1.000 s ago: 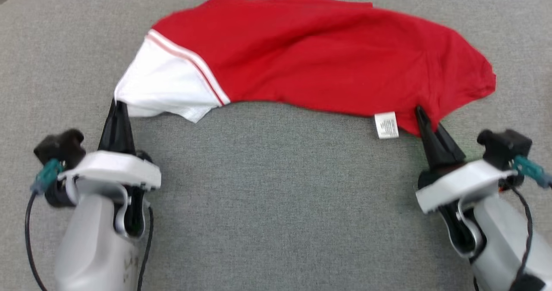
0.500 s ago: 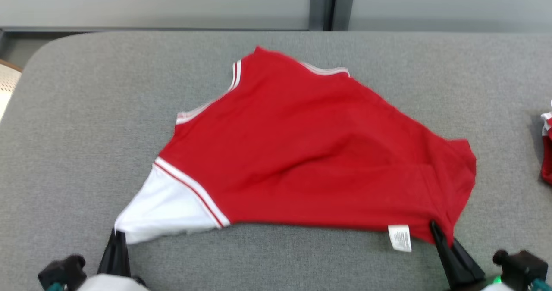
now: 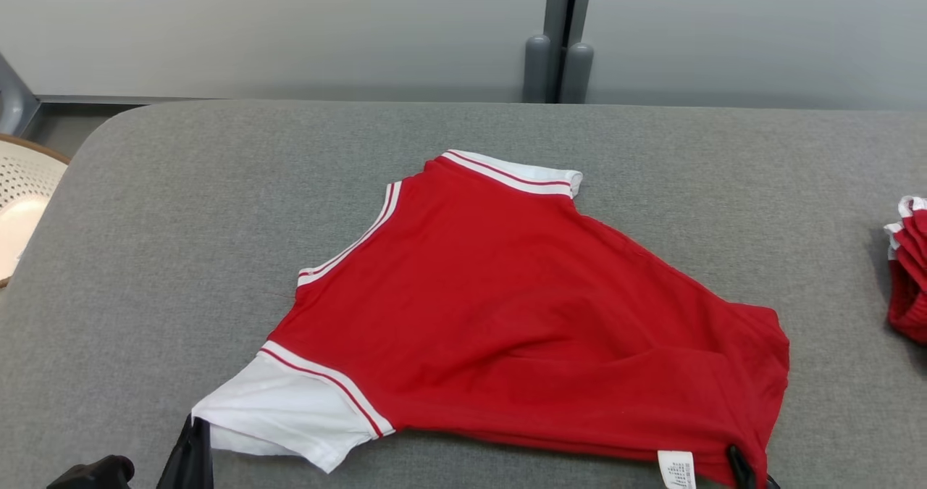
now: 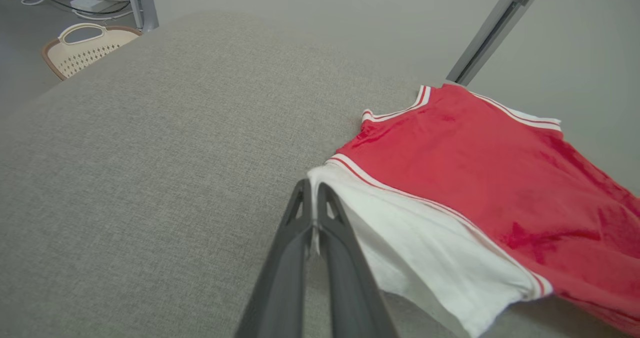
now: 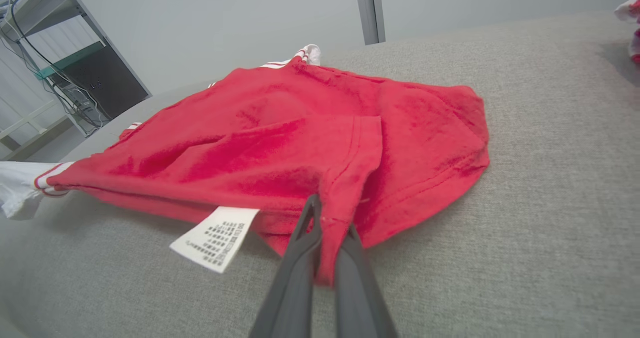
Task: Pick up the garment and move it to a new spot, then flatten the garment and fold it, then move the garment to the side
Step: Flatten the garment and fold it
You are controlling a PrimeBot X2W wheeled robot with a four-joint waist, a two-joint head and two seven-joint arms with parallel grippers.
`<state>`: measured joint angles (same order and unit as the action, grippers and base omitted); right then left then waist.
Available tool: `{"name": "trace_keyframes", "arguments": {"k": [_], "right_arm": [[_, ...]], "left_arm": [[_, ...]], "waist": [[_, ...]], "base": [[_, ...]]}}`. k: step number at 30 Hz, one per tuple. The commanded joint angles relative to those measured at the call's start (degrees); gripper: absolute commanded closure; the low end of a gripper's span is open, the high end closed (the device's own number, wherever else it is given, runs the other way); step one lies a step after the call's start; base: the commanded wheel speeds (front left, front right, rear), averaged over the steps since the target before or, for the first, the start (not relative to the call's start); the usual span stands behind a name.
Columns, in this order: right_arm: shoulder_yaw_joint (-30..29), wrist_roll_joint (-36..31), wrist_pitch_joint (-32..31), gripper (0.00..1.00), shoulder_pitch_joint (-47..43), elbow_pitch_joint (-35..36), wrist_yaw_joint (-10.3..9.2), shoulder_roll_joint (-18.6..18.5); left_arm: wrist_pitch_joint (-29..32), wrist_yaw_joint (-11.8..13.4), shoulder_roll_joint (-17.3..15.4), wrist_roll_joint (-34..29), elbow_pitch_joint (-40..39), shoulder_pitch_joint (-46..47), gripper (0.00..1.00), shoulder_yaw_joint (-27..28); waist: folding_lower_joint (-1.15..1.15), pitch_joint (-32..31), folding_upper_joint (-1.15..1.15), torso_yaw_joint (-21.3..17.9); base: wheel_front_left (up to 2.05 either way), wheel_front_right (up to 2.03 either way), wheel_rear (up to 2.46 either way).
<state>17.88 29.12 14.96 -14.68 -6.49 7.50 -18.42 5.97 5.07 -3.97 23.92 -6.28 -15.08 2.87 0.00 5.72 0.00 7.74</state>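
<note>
A red garment (image 3: pixel 507 315) with white striped trim lies spread on the grey table (image 3: pixel 181 206), its far end toward the wall. My left gripper (image 3: pixel 194 431) sits at the bottom left and is shut on the edge of the garment's white sleeve (image 4: pixel 425 238); the left wrist view shows its tips (image 4: pixel 314 188) pinching white cloth. My right gripper (image 3: pixel 735 456) is at the bottom right, shut on the red hem (image 5: pixel 345 193) beside a white care label (image 5: pixel 215 238). Both held corners are lifted slightly off the table.
A pile of red and white garments (image 3: pixel 909 272) lies at the table's right edge. A cream perforated basket (image 3: pixel 22 199) stands off the table's left side. A grey wall with a vertical post (image 3: pixel 558 54) runs behind the table's far edge.
The head camera has tilted up, so both grippers have slid to the view's bottom edge. The garment's far part now lies spread out, with its striped trim showing. Both grips are unchanged.
</note>
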Motion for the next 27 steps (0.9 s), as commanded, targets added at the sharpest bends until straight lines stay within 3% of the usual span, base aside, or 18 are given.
{"name": "trace_keyframes", "arguments": {"k": [1, 11, 15, 21, 27], "right_arm": [[0.1, 0.0, 0.3, 1.00, 0.6, 0.4, -0.02, 0.1], [0.5, 0.0, 0.3, 1.00, 1.9, 0.5, -0.02, 0.8], [0.0, 1.3, 0.3, 1.00, 2.7, 0.6, -0.02, 2.1], [-1.7, 5.3, 0.0, 1.00, 6.8, -1.9, -0.02, 4.4], [-2.3, 7.1, -2.1, 1.00, 12.5, -4.8, -0.02, 5.9]], "left_arm": [[0.1, 0.2, -0.5, -0.3, -0.5, 0.0, 1.00, 0.2], [0.9, 0.2, -1.3, -0.8, -1.6, 2.5, 1.00, -0.8], [0.7, -1.0, -2.1, -1.0, -1.9, 5.8, 1.00, -1.8], [1.8, -3.9, -3.7, -1.4, 1.9, 17.8, 1.00, -4.4], [2.1, -7.6, -4.9, -2.1, 12.9, 32.6, 1.00, -7.4]], "waist": [[0.00, 0.1, 0.00, -0.5], [0.00, 0.5, 0.00, -2.3], [0.00, 2.0, 0.00, -2.8], [0.00, 6.3, 0.00, -4.6], [0.00, 10.4, 0.00, -7.5]], "base": [[0.00, 0.00, 0.00], [0.00, 0.00, 0.00], [0.00, 0.00, 0.00], [0.00, 0.00, 0.00], [0.00, 0.00, 0.00]]}}
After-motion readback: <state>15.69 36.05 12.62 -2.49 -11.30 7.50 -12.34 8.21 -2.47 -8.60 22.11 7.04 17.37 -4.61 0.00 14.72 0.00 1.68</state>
